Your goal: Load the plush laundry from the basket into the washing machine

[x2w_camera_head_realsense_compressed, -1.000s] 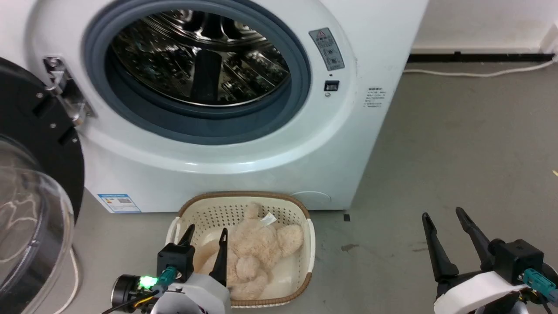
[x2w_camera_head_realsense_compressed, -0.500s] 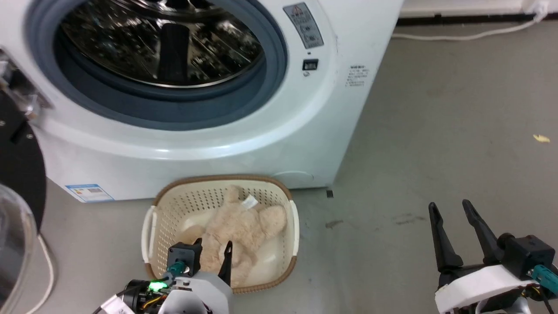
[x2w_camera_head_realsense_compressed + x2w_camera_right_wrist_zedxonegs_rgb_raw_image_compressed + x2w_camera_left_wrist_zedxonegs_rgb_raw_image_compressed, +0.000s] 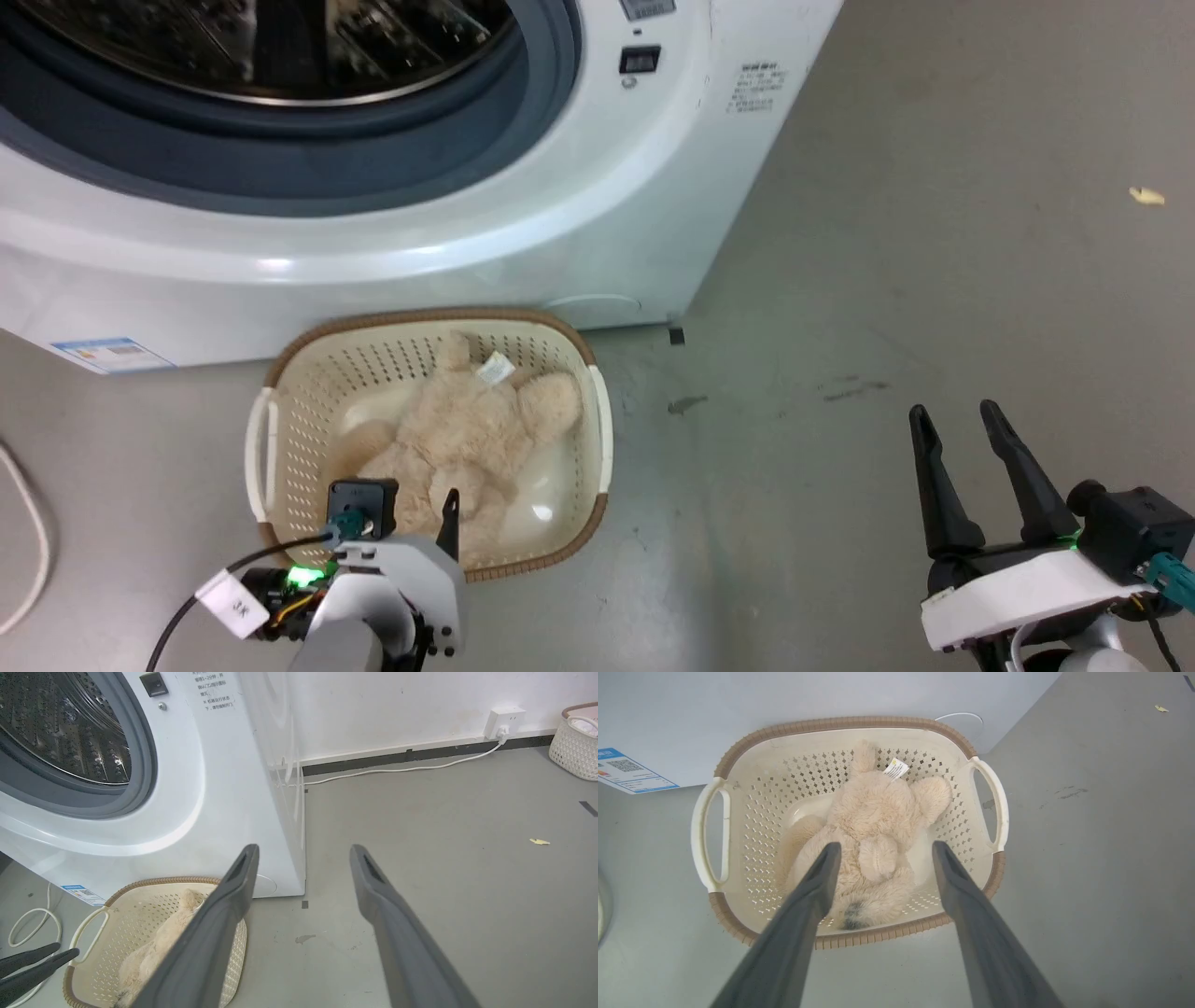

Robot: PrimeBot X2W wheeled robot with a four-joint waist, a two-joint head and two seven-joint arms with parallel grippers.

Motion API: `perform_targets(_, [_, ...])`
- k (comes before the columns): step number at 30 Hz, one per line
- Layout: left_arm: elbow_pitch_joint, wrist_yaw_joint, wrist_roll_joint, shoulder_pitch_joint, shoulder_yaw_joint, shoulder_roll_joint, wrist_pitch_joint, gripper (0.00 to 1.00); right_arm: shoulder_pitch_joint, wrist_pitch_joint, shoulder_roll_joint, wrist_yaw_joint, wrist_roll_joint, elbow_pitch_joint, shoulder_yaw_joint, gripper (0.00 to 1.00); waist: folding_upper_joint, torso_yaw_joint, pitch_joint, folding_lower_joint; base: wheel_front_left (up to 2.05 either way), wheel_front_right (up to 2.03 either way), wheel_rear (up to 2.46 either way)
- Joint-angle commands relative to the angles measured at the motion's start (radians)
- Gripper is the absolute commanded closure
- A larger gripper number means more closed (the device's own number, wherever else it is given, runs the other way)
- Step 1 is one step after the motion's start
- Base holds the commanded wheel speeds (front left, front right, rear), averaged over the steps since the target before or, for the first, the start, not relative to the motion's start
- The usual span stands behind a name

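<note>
Your left claw [image 3: 883,845] hangs over the plush laundry [image 3: 878,807], fingers spread and holding nothing. The toy lies in the basket [image 3: 840,722], which sits on the floor [image 3: 887,280] just in front of the washing machine [image 3: 373,252]. Close too shallow and you likely pinch only fluff or one stubby limb, so the toy may slip on the lift. Go too deep and a fingertip may snag a perforation and drag the light basket along. Your right claw [image 3: 952,409] is spread and empty, well apart to the right. Count: one plush toy, one washing machine, two claws, this basket plus a pale woven basket [image 3: 577,742] by the far wall.
</note>
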Motion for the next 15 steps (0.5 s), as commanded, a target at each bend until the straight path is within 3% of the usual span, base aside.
perform_targets(1, [0.037,0.006,-0.020,-0.039,-0.012,0.005,-0.008,0.00,-0.022,-0.012,0.002,0.001,0.018,0.000,0.006,0.00,-0.0001,-0.012,0.031,-0.0002,0.00,0.00,0.00])
perform_targets(15, [0.181,0.020,-0.075,-0.188,-0.045,0.047,-0.002,0.00,-0.060,-0.039,-0.008,0.001,0.056,-0.013,0.060,0.00,-0.0001,-0.054,0.156,-0.0002,0.00,0.00,0.00])
